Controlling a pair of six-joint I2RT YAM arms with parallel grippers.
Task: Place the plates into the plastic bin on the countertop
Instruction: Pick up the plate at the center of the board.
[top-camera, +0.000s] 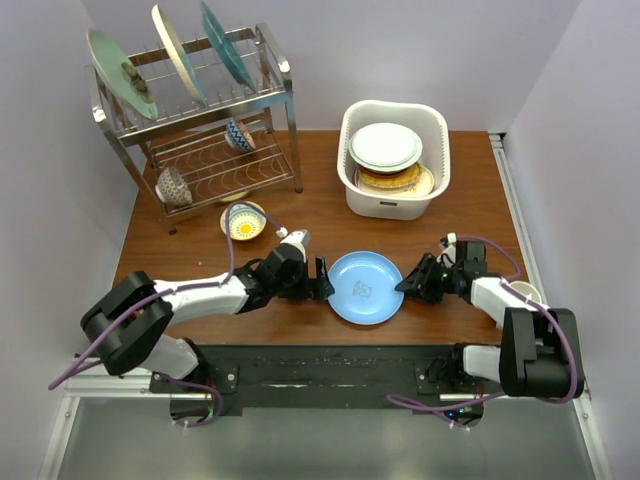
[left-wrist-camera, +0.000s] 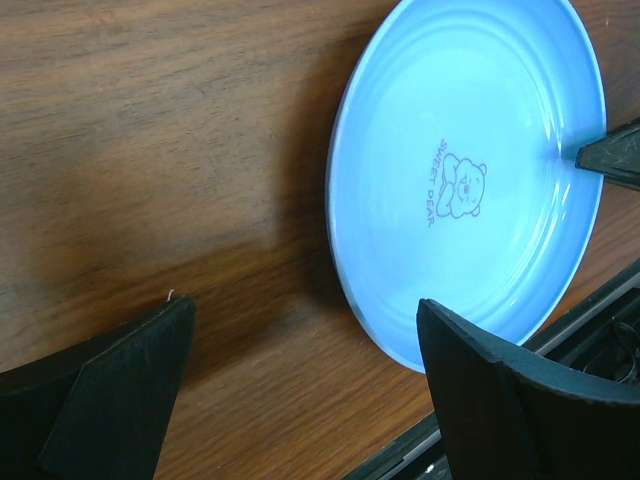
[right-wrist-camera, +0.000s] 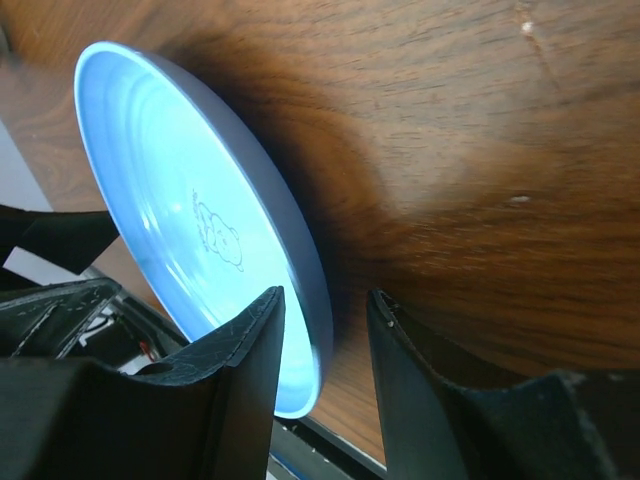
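A light blue plate (top-camera: 365, 287) with a small bear drawing lies on the wooden countertop near the front edge. It fills the upper right of the left wrist view (left-wrist-camera: 470, 170). My left gripper (top-camera: 322, 280) (left-wrist-camera: 305, 310) stands wide open just left of the plate, holding nothing. My right gripper (top-camera: 405, 282) (right-wrist-camera: 325, 295) straddles the plate's (right-wrist-camera: 190, 220) right rim, one finger over the inside and one outside, with a gap still showing. The white plastic bin (top-camera: 392, 106) stands behind, holding a white plate (top-camera: 386, 146) over a yellow woven-look plate (top-camera: 398, 183).
A steel wire dish rack (top-camera: 275, 95) stands at the back left with three plates upright on its top tier and bowls on the lower tier. A small yellow-and-blue bowl (top-camera: 244, 220) sits on the table before it. A cream cup (top-camera: 527, 292) is behind the right arm.
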